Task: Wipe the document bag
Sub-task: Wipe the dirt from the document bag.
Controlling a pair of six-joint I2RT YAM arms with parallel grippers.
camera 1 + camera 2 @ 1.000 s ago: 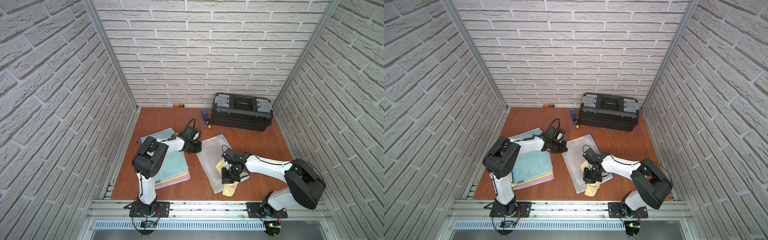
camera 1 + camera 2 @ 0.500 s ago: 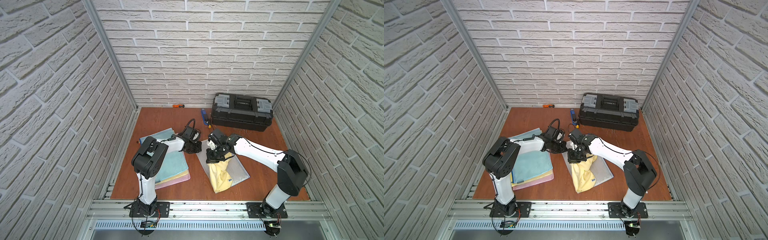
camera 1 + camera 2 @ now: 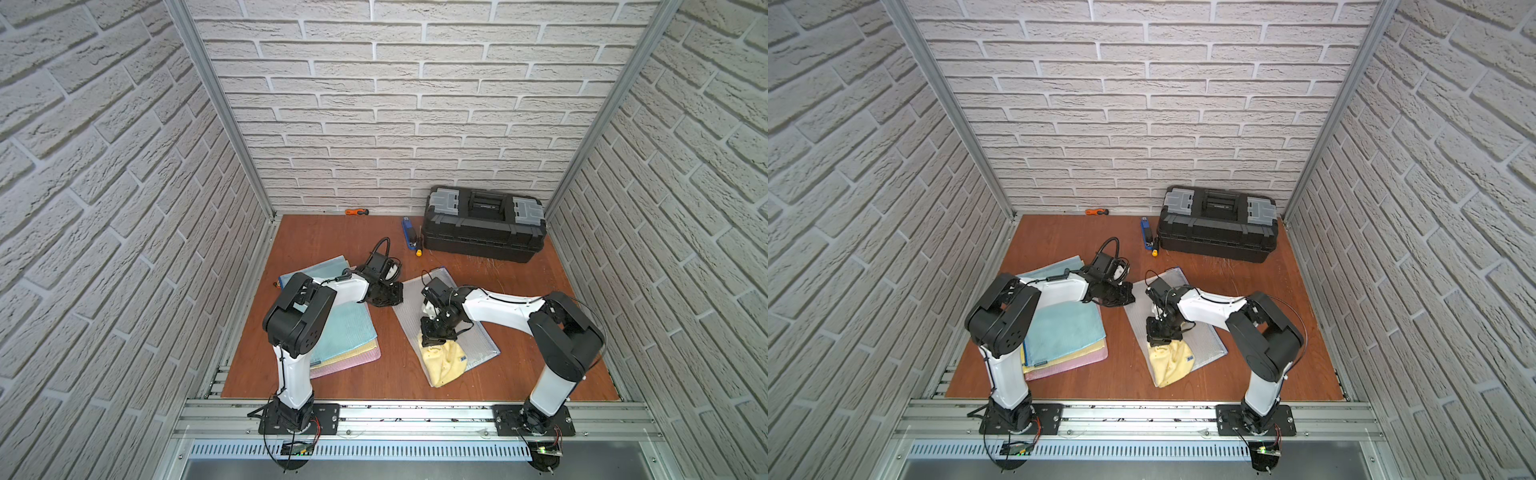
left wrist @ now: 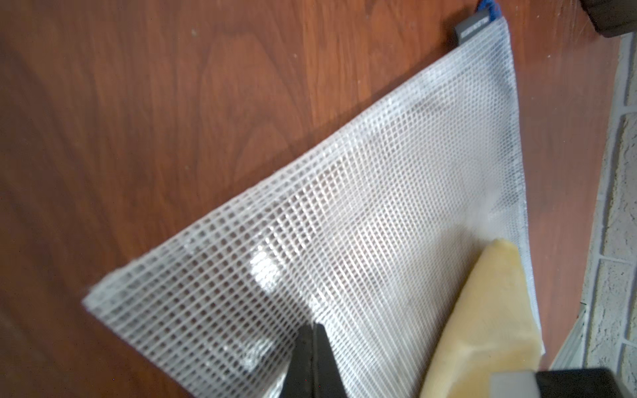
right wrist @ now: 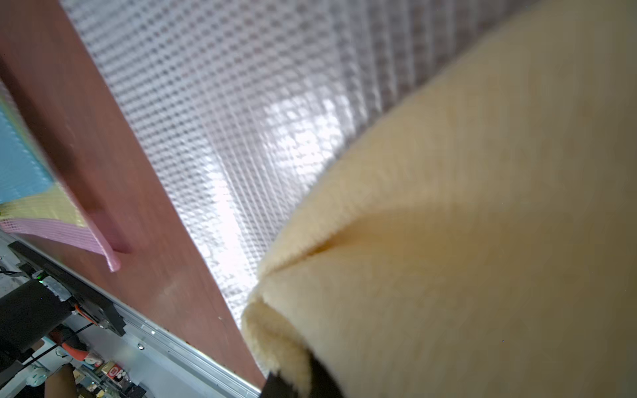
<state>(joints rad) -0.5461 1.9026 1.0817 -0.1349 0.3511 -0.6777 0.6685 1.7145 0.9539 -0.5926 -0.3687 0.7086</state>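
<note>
The document bag [image 3: 482,343] [image 3: 1206,345] is a clear mesh zip pouch lying flat at mid table. My left gripper [image 3: 392,293] [image 3: 1126,297] is shut, its tips pressed down on the bag's far left corner. In the left wrist view the closed gripper [image 4: 313,327] rests on the bag's mesh [image 4: 344,206]. My right gripper [image 3: 432,340] [image 3: 1158,340] is shut on a yellow cloth [image 3: 442,362] [image 3: 1170,362] that trails over the bag's near end onto the table. The right wrist view shows the cloth [image 5: 448,241] bunched at the gripper [image 5: 296,382] over the bag [image 5: 241,120].
A stack of blue, yellow and pink mesh bags [image 3: 345,336] lies under my left arm. A black toolbox [image 3: 484,228] stands at the back right, with a blue tool [image 3: 409,232] beside it and an orange screwdriver [image 3: 357,212] by the back wall. Brick walls close three sides.
My right gripper dragged the cloth from the bag's near end up to its far end, then back toward the near end. The left gripper has stayed put on the corner.
</note>
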